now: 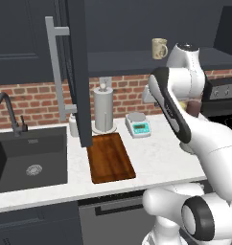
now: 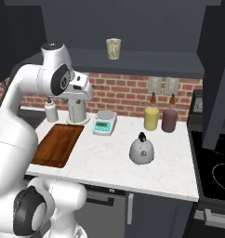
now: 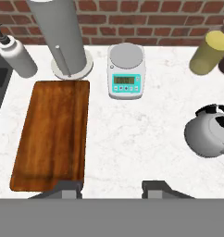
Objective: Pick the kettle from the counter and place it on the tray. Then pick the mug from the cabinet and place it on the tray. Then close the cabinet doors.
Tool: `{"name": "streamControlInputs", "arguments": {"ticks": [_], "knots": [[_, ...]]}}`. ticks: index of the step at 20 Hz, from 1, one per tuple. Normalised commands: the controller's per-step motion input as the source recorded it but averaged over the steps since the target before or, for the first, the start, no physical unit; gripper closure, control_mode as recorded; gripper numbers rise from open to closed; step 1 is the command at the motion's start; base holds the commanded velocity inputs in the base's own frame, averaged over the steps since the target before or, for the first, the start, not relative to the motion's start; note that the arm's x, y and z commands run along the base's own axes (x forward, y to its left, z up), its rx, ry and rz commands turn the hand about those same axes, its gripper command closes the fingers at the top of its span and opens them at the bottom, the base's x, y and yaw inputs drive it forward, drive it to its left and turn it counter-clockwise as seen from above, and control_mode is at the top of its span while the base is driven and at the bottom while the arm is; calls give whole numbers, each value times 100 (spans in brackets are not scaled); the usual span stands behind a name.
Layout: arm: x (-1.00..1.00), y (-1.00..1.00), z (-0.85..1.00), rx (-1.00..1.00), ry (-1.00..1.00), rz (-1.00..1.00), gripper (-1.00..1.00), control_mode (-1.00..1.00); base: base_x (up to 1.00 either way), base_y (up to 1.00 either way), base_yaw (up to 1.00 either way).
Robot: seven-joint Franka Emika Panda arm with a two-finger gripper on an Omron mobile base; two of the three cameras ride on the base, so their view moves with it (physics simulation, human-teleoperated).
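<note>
White speckled stone makes up the bench, and on it the silver-grey kettle sits upright with its black arched handle on top, well apart from the reddish-brown wooden tray. The tray lies flat near the front of the bench with nothing on it, one short end just before the base of the tall paper-towel roll. A white soap bottle stands beside the roll, next to the dark sink with its black tap. A small kitchen scale with a teal display sits between the roll and the two canisters at the brick wall: a yellow canister and a maroon canister, side by side and behind the kettle.

Up above, the cream mug stands on the dark shelf of the open cabinet. One navy cabinet door hangs swung out over the bench, its long silver bar handle facing the sink side.

The gripper hangs above the front of the bench, looking down between the tray and the kettle. Its two dark fingertips stand apart with nothing between them, touching nothing.
</note>
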Motion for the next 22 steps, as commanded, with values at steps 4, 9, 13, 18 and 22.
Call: {"name": "streamControlInputs", "arguments": {"ticks": [4, 9, 13, 18, 22], "knots": [[-2, -38, 0, 0, 0, 2, -100, -100, 0, 0, 0], [-4, -97, 0, -1, 0, 1, -100, -100, 0, 0, 0], [-11, -100, -7, -1, 1, 0, -100, -100, 0, 0, 0], [-4, -62, -15, 0, 0, 0, -100, -100, 0, 0, 0], [0, -15, -8, 0, 0, 0, -100, -100, 0, 0, 0]]}}
